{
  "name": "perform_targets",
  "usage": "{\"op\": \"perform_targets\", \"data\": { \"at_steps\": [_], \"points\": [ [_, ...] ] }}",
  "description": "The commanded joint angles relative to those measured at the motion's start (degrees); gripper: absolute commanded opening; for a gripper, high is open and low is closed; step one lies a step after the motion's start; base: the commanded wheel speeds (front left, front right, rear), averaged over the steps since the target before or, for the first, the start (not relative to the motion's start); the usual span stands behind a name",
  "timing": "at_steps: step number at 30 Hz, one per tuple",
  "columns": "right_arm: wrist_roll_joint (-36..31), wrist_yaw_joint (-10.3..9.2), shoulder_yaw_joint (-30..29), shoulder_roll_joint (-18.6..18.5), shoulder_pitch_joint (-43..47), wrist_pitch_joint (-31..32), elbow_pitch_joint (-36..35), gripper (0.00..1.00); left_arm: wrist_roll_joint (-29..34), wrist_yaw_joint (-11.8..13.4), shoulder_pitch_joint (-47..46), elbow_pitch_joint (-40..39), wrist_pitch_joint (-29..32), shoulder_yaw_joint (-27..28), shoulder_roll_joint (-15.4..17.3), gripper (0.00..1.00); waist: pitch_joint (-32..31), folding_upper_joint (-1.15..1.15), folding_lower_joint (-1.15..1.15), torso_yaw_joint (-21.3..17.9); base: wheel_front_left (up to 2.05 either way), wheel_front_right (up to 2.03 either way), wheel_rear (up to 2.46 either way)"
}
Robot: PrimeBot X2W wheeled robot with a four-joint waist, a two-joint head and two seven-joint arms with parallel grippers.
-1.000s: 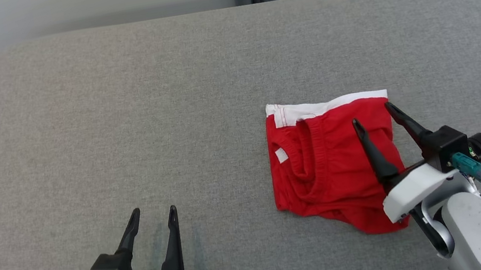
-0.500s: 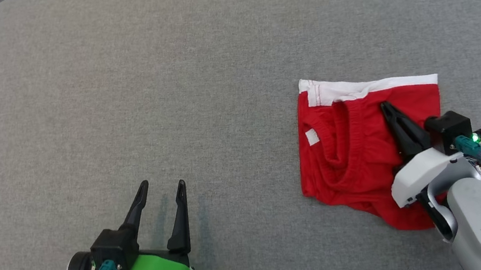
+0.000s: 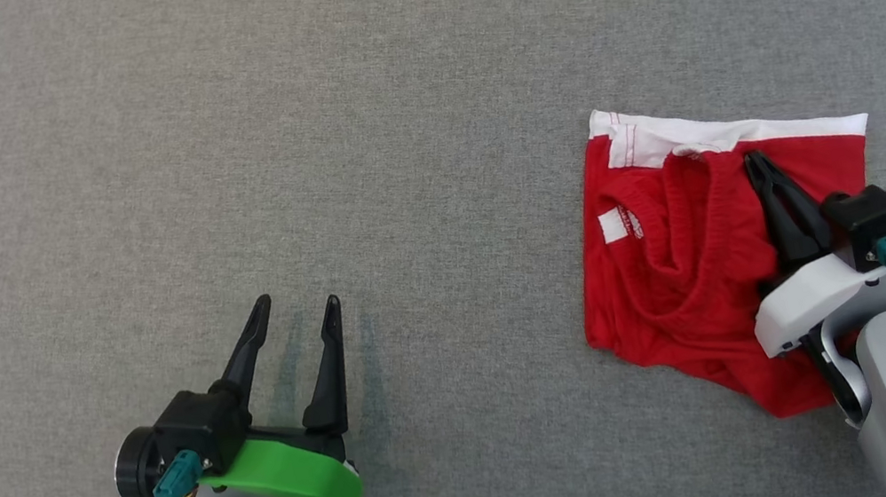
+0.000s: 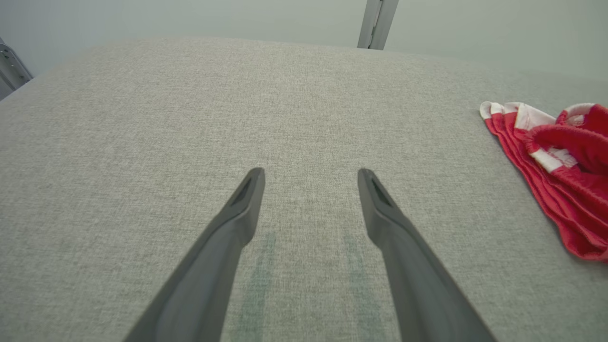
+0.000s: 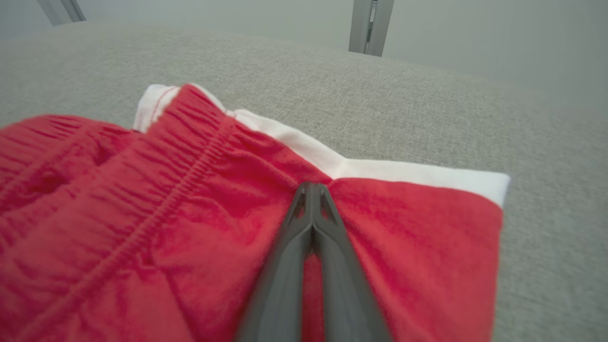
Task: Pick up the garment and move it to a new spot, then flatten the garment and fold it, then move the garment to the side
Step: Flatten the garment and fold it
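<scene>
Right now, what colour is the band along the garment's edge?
White band on the red garment; right wrist view shows it best.

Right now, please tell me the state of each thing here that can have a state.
red shorts: rumpled, not flat, lying on the grey surface.
right hand: shut, pinching the red shorts near the white band.
left hand: open, holding nothing.

The red shorts [image 3: 682,280] lie at the right of the head view, loosely folded and rumpled, not flat. A white band [image 3: 783,130] runs along their upper edge. The gathered elastic waistband [image 5: 185,180] curves down the middle, with a white label [image 3: 611,227] toward the left.
</scene>
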Motion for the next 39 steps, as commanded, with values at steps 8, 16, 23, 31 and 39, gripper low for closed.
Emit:
{"op": "perform_targets", "data": {
  "at_steps": [8,16,23,31,39],
  "points": [
    [6.9,-0.13,1.0,-0.5,2.5,0.5,-6.8,0.00,0.9,-0.2,1.3,-0.3,-0.1,1.6,0.5,1.00,-4.3,0.00,0.00,-4.0,0.00,0.00,0.00],
    [10.3,-0.13,-3.0,-0.4,6.5,0.5,-12.1,0.00,3.8,-0.2,4.3,-0.3,-0.1,3.6,-0.3,1.00,-10.0,0.00,0.00,-9.0,0.00,0.00,0.00],
    [11.3,-0.13,-5.3,-0.4,10.9,0.5,-10.6,1.00,6.4,-0.2,7.2,-0.1,-0.1,5.3,-0.9,1.00,-13.7,0.00,0.00,-12.4,0.00,0.00,0.00],
    [11.1,-0.13,-3.9,-0.4,15.1,0.5,-9.5,1.00,9.1,-0.2,11.1,0.3,-0.1,7.6,-2.0,1.00,-16.1,0.00,0.00,-14.3,0.00,0.00,0.00],
    [12.0,-0.13,-1.2,-0.4,15.2,0.5,-7.9,1.00,10.1,-0.2,11.9,-0.6,-0.1,8.1,-2.4,1.00,-15.9,0.00,0.00,-13.6,0.00,0.00,0.00]
  ]
}}
